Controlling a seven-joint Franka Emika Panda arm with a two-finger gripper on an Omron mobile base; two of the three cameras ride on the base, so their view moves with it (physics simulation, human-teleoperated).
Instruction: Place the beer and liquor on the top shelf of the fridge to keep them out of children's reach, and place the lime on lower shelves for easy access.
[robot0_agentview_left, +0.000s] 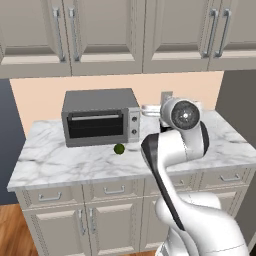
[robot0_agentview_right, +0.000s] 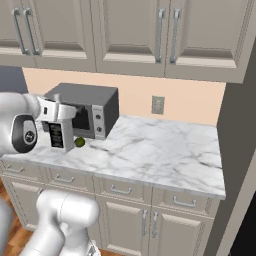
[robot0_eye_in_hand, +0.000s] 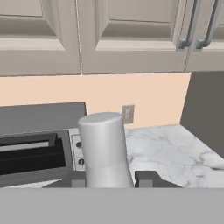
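My gripper (robot0_agentview_right: 56, 116) is shut on the liquor (robot0_agentview_right: 60, 136), a squat white bottle with a black label, held upright over the counter's front left part. In the hand view the liquor's pale neck (robot0_eye_in_hand: 105, 146) rises between my dark fingertips (robot0_eye_in_hand: 146, 177). The lime (robot0_agentview_left: 119, 148), a small dark green fruit, lies on the marble counter (robot0_agentview_left: 60, 160) just in front of the toaster oven; from the right the lime (robot0_agentview_right: 79, 142) sits just right of the bottle. The beer, the top shelf and the fridge's lower shelves are out of view.
A silver toaster oven (robot0_agentview_left: 100, 117) stands at the back of the counter, left of my arm. Wall cabinets (robot0_agentview_left: 107, 35) hang above. A wall outlet (robot0_agentview_right: 158, 105) sits on the peach backsplash. A tall dark grey panel (robot0_agentview_right: 240, 150) closes off the counter's right end.
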